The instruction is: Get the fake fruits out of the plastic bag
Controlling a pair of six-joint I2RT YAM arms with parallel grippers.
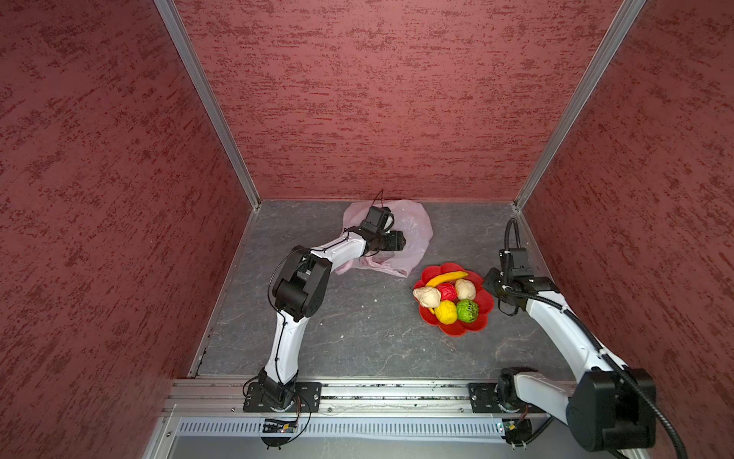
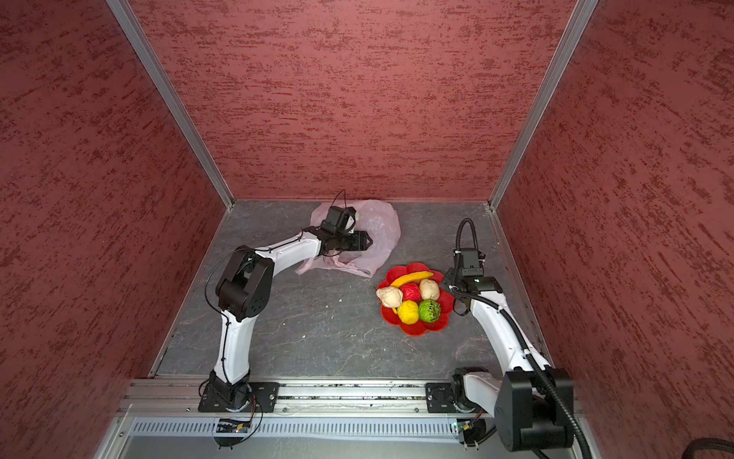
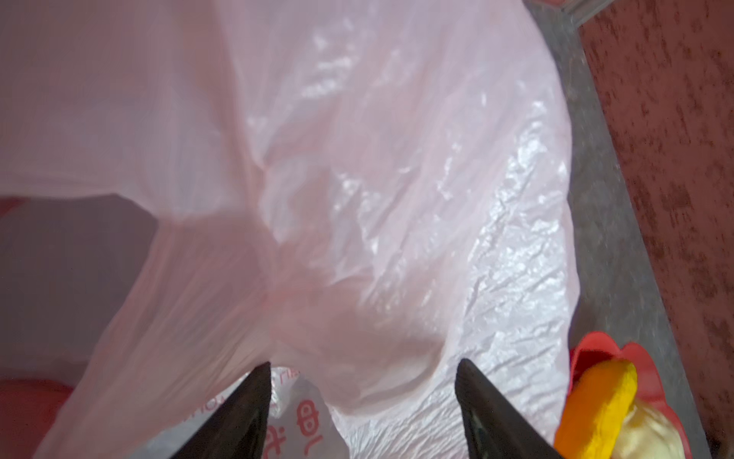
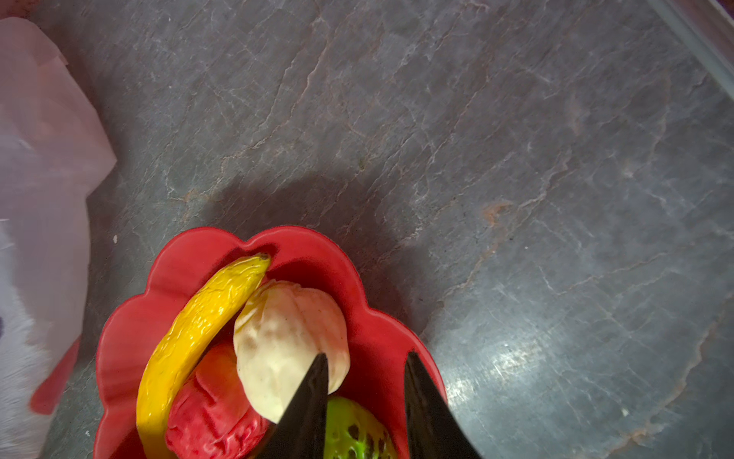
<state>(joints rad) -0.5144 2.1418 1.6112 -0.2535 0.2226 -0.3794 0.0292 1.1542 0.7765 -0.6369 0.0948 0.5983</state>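
Right arm [image 1: 607, 405] loomed closest, its right gripper [image 4: 367, 355] parted and empty, while the left gripper [image 3: 363, 365] hung spread, clasping nothing, over the plastic bag [image 1: 413, 234], a crinkly, translucent pale-pink sack slumped near the back wall [image 1: 377, 119]. The red flower-shaped plate [image 1: 474, 326] held all six fake fruits [image 1: 447, 292]: a yellow banana [image 1: 447, 278] and knobbly balls [image 1: 467, 310], two beige, one red, one yellow, one green

Even light, glare on plastic bag [image 3: 512, 246], blurry foreground

Six fake fruits [image 1: 447, 293] sit heaped on a red plate [image 1: 478, 326]; the pale-pink plastic bag [image 1: 415, 228] lies crumpled nearby, apart
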